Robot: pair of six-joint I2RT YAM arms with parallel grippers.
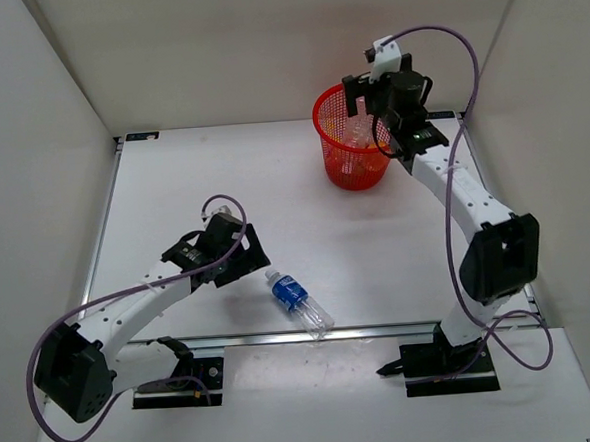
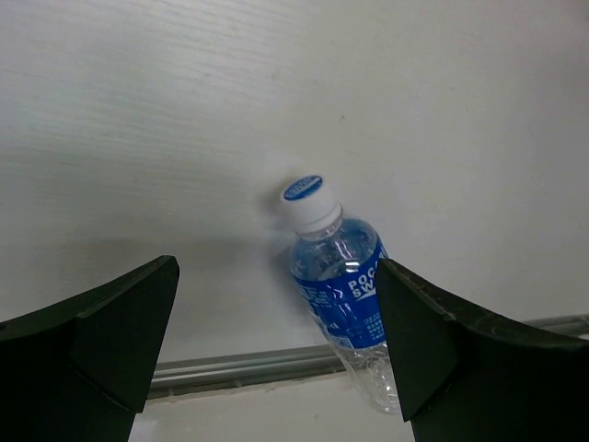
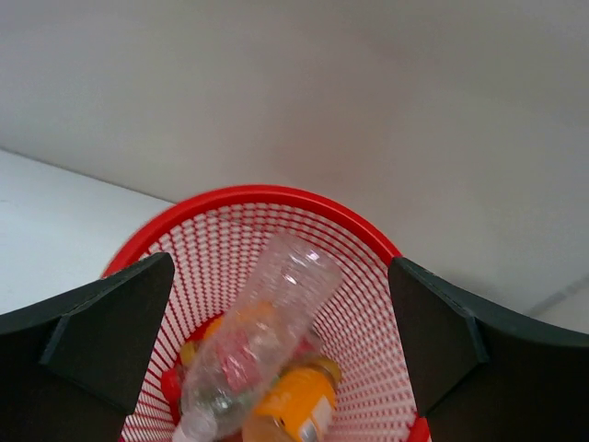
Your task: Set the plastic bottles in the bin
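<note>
A clear bottle with a blue label and white cap (image 1: 298, 301) lies on its side on the white table near the front rail. In the left wrist view the bottle (image 2: 339, 281) lies just inside my right finger. My left gripper (image 1: 249, 258) (image 2: 276, 269) is open and empty, just left of the bottle's cap. The red mesh bin (image 1: 350, 142) stands at the back right. My right gripper (image 1: 361, 99) (image 3: 281, 265) is open and empty above the bin (image 3: 267, 194). Inside lie a larger plain clear bottle (image 3: 262, 336), slightly blurred, and an orange bottle (image 3: 296, 405). Other bottles are hidden.
A metal rail (image 1: 382, 328) runs across the table's front, just behind the arm bases; it also shows in the left wrist view (image 2: 239, 368). White walls enclose the table on the left, back and right.
</note>
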